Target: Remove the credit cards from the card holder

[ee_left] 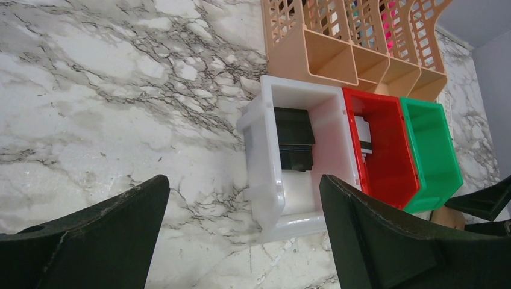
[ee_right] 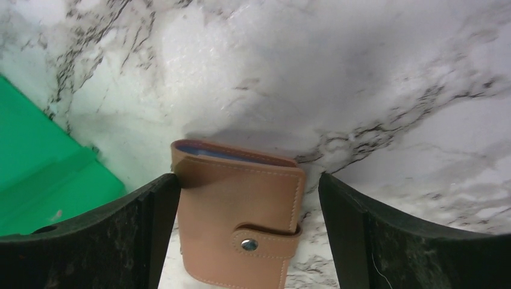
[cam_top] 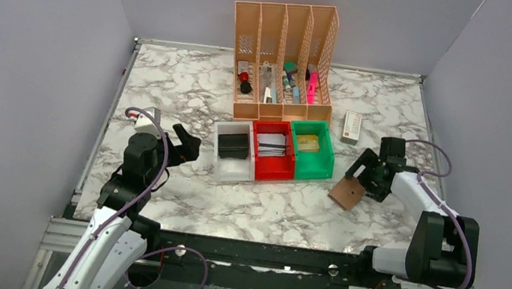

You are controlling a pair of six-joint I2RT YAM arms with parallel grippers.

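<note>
Card holder (ee_right: 238,223): snap fastened, credit cards (ee_right: 223,155) inside, none out. Your right gripper (ee_right: 244,186) straddles it, spread; left gripper (ee_left: 244,186) spread, empty.

A peach four-slot file rack (cam_top: 247,34) stands at the back of the marbled table (cam_top: 192,90). Just in front sit three bins side by side: a white bin (cam_top: 232,172) holding a black case (cam_top: 233,145), then a red bin (cam_top: 274,168) and a green bin (cam_top: 316,165). A small white box (cam_top: 351,127) lies right of the rack.
</note>
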